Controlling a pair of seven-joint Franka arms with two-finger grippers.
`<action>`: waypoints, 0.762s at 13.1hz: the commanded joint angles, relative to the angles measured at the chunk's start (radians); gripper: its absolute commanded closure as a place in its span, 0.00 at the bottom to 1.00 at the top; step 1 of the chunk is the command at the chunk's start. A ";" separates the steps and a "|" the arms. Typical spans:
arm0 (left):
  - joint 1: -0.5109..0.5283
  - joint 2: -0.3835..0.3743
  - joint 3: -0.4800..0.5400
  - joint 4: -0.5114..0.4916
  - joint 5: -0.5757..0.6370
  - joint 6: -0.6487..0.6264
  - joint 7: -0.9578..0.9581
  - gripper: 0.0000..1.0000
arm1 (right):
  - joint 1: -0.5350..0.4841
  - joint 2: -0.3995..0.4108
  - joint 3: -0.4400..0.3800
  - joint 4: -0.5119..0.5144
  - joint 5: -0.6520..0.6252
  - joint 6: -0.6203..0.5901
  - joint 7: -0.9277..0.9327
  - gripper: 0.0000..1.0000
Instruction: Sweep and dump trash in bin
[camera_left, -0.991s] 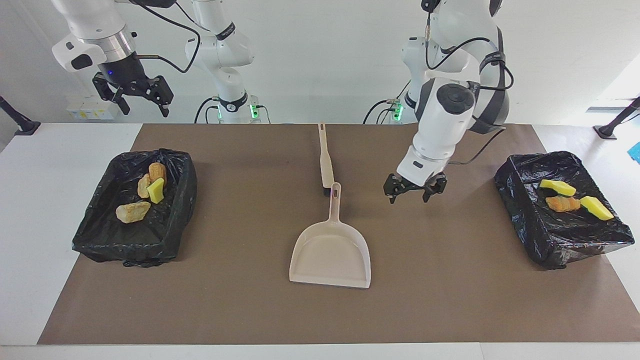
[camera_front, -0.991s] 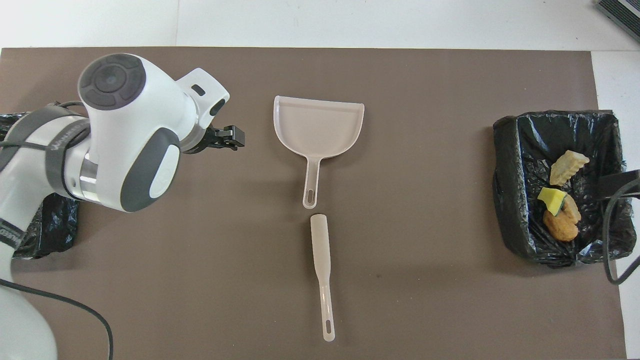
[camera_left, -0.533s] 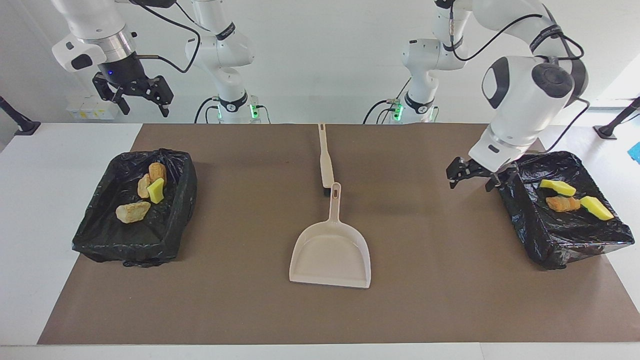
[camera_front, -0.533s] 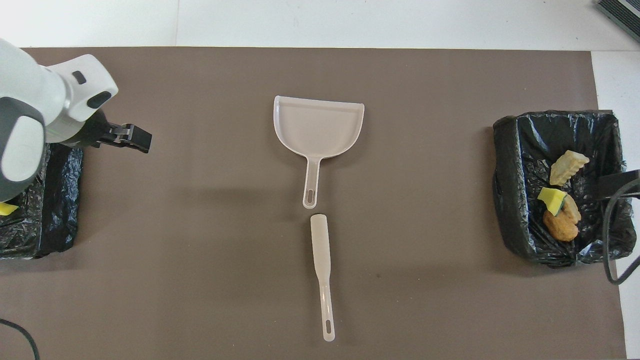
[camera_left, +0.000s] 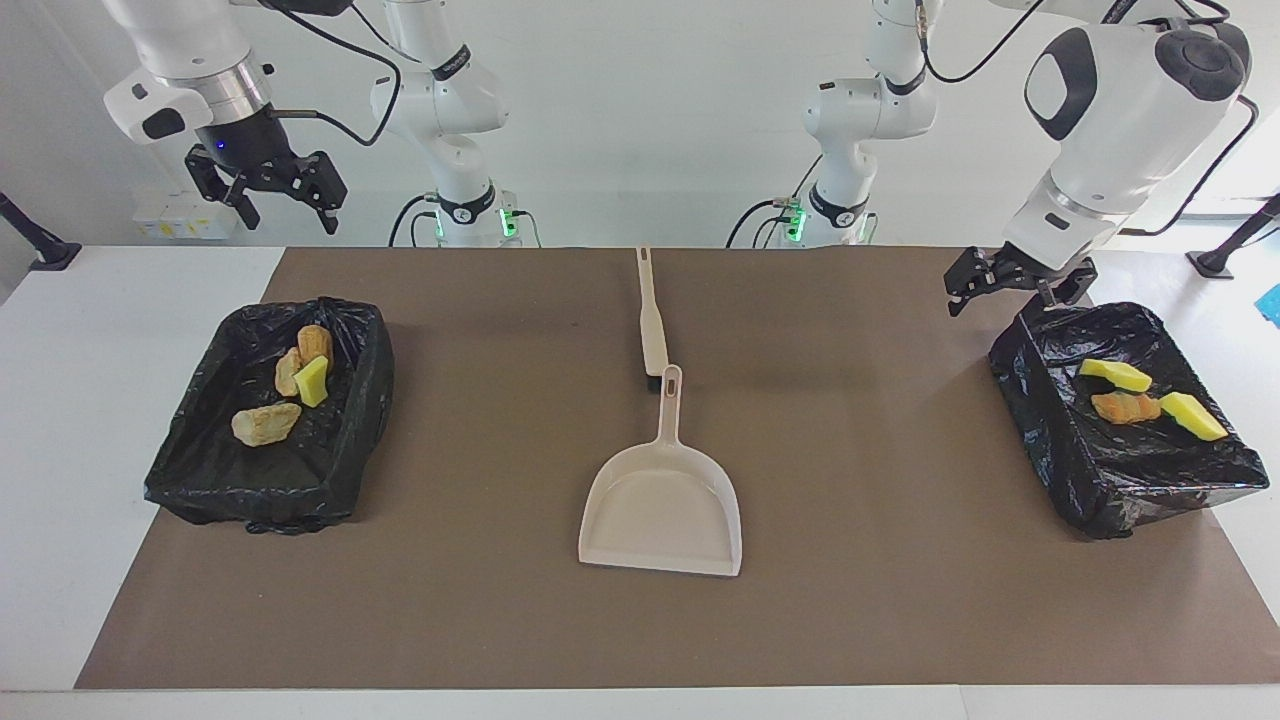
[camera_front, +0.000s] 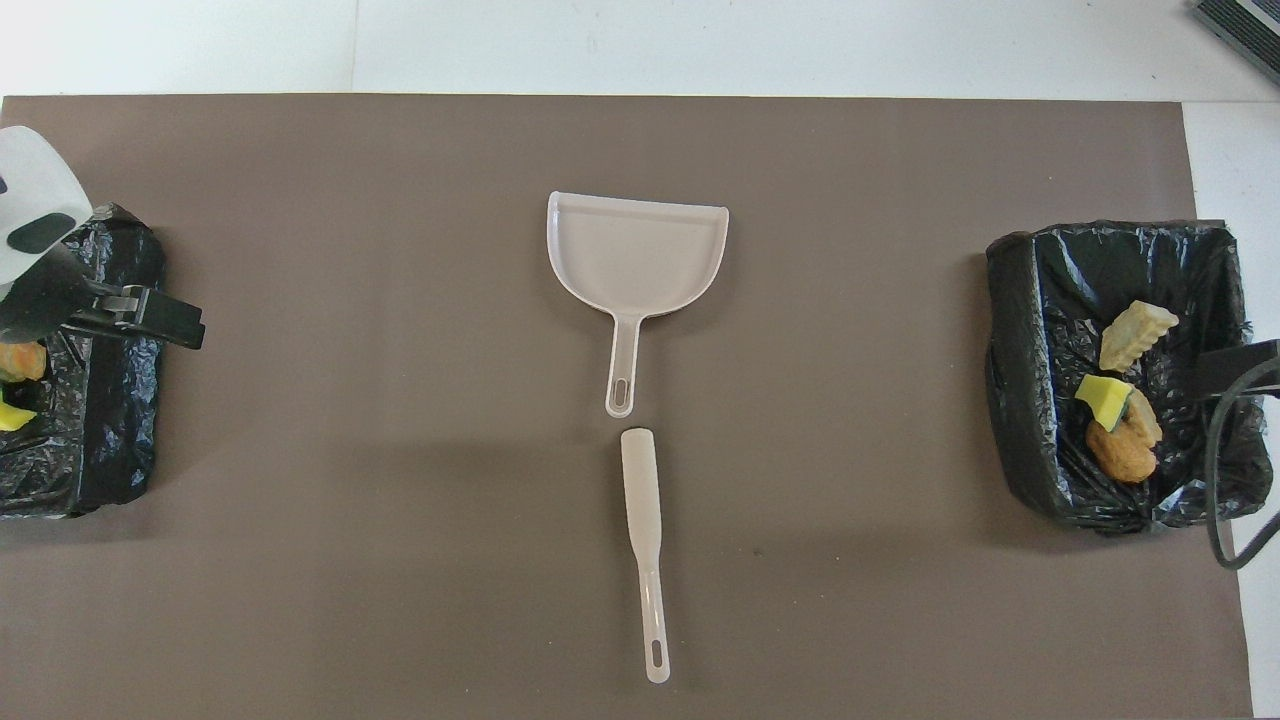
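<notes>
Only the facing view showed us the right gripper (camera_left: 262, 195), open and empty like the left gripper (camera_left: 1010, 283), which had swung from the dustpan (camera_left: 662, 510) to the bin (camera_left: 1060, 450).

Open mat between two bins, tools in the middle

We see wide bare stretches of the brown mat (camera_left: 480, 600) on the counter either side of the dustpan (camera_left: 662, 512) and the brush (camera_left: 651, 320), which lie in line at the centre, the brush nearer to the robots. A black-lined bin (camera_left: 345, 420) blocks the right arm's end and another black-lined bin (camera_left: 1050, 440) the left arm's end. The left end effector (camera_left: 1010, 290), fingers spread, hangs over its bin's edge; the right end effector (camera_left: 265, 195), also spread, waits high above the counter's edge.
</notes>
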 joint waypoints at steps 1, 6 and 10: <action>0.017 -0.114 -0.003 -0.100 -0.011 -0.014 0.023 0.00 | -0.002 -0.012 0.001 -0.013 0.008 0.010 -0.002 0.00; 0.017 -0.120 -0.003 -0.055 -0.001 -0.086 0.055 0.00 | -0.002 -0.012 0.001 -0.013 0.008 0.010 -0.002 0.00; 0.017 -0.119 -0.003 -0.052 -0.002 -0.072 0.051 0.00 | -0.002 -0.012 0.001 -0.013 0.008 0.010 -0.002 0.00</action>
